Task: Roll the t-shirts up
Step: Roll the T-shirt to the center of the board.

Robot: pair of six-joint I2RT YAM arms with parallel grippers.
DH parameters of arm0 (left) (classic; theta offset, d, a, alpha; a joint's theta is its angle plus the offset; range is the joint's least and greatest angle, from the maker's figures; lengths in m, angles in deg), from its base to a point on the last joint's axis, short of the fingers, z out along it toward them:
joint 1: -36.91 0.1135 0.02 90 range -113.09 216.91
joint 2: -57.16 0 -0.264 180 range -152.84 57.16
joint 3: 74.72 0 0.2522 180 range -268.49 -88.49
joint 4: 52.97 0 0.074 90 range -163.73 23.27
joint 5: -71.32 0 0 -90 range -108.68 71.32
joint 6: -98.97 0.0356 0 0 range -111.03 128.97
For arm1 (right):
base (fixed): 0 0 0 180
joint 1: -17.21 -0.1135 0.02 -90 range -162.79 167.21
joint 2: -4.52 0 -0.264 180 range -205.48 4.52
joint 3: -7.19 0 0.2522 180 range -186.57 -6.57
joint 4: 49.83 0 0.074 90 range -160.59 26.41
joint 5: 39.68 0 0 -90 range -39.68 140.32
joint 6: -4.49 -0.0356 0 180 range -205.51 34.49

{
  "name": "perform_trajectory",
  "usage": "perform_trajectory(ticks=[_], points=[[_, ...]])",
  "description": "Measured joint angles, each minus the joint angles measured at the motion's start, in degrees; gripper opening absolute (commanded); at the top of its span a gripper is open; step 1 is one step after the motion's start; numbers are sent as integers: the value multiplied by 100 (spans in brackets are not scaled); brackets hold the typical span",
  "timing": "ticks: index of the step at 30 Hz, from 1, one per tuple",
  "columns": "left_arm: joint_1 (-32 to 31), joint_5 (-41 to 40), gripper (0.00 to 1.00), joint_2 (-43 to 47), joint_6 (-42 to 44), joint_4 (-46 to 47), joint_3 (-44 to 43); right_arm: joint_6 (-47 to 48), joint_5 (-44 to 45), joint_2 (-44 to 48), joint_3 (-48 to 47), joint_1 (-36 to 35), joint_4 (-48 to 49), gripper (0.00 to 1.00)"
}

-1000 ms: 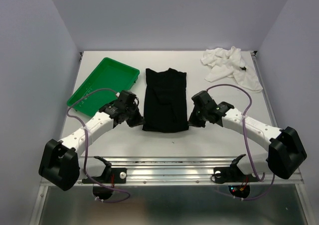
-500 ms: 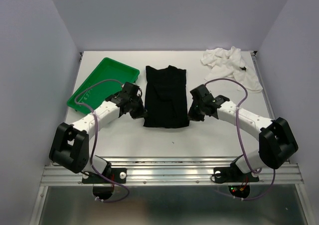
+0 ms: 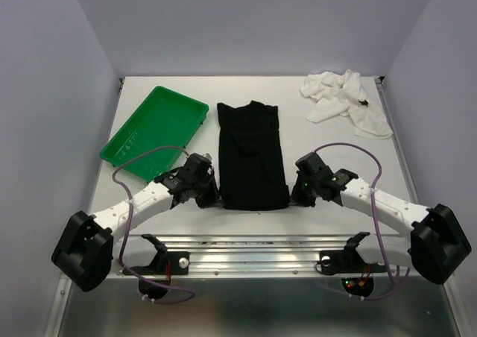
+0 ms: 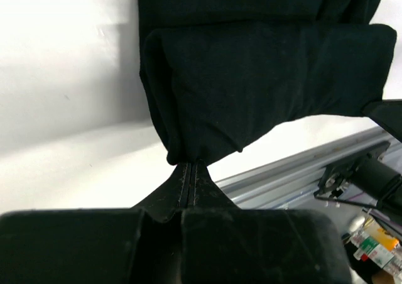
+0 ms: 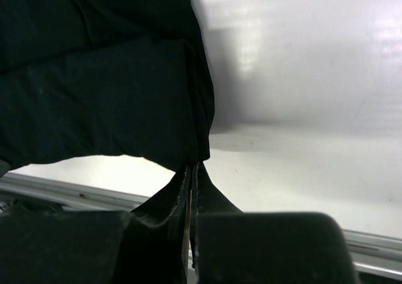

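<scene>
The black shirt (image 3: 252, 156) lies folded into a long strip at the middle of the worktop (image 3: 335, 158), running from 12 o'clock to 6 o'clock in the top view. Its far end is flat, and its near end reaches close to the worktop's near edge.

The left fingers (image 3: 214, 197) sit at the strip's 7 o'clock corner and the right fingers (image 3: 296, 197) at its 5 o'clock corner. Both arms stretch low across the worktop toward the shirt.

In the left wrist view the left fingers (image 4: 179, 193) are clenched tight, pinching the corner of the black shirt (image 4: 251, 76). A doubled band of cloth crosses the view just beyond the pinch. In the right wrist view the right fingers (image 5: 210, 193) are likewise clenched on the other near corner of the black shirt (image 5: 94, 89). Here the cloth's near edge arches up between the two pinched corners, with pale worktop showing under it.

The white shirt (image 3: 345, 98) is crumpled in a heap at 1 o'clock, near the far right corner and well apart from both arms. The green tray (image 3: 153, 124) rests at 10 o'clock, set at a slant, beside the black shirt but not touching it.
</scene>
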Motion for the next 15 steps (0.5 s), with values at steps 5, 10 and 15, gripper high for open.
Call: perform_trajectory(ticks=[5, 10, 15], points=[[-461, -11, 0, 649, -452, -55, 509, -328, -63, 562, 448, -328, -87, 1], [-586, -9, 0, 1425, -776, -350, 927, -688, -131, 1213, 754, -474, -334, 1], [-588, -13, 0, 1788, -955, -590, 949, -852, -125, 1471, 713, -474, -560, 1]])
